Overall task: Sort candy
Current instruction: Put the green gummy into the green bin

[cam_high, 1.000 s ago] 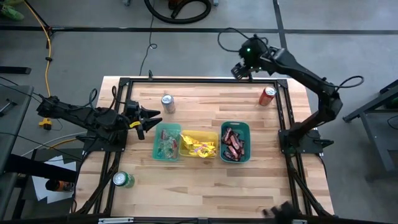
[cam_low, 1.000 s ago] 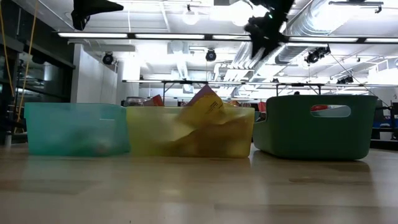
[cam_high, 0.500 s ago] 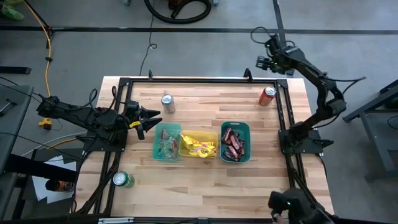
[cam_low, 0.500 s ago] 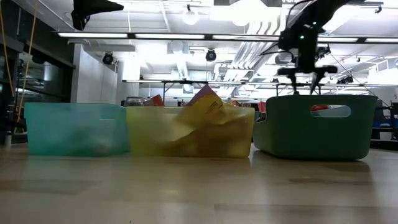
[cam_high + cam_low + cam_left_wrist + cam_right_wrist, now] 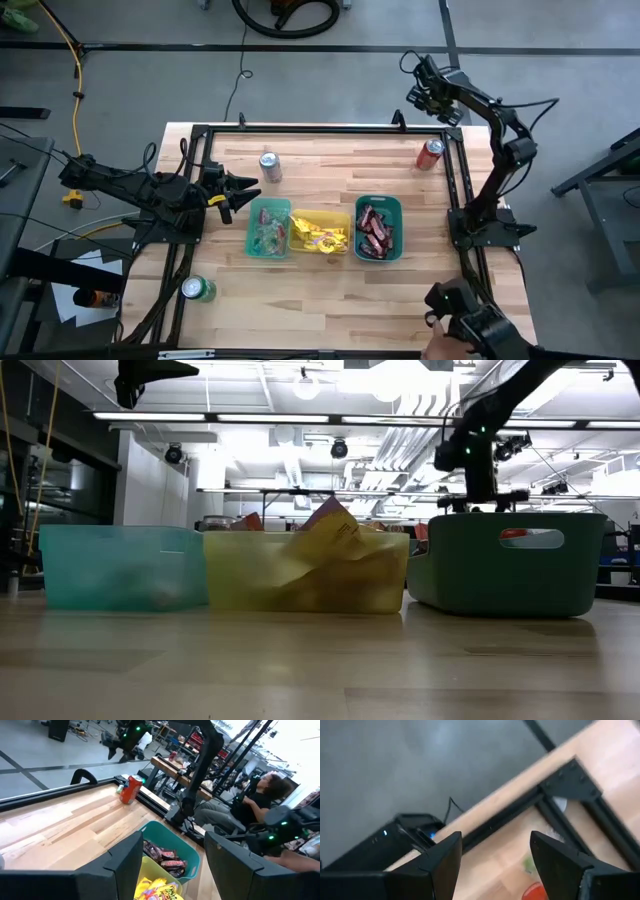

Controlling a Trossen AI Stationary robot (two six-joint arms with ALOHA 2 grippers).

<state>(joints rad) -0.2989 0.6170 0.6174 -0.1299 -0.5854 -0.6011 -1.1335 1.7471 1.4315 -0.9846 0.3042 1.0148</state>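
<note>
I see the candy sorted into three touching bins: mixed pieces in the teal bin, yellow packets in the yellow bin, dark bars in the green bin. My left gripper sits beside the teal bin, fingers spread, empty. My right gripper hangs beyond the table's far edge near the red can, fingers parted, holding nothing.

The candy is lying sorted in the middle of the high view: small mixed pieces, yellow packets and dark brown-and-red bars, side by side.
</note>
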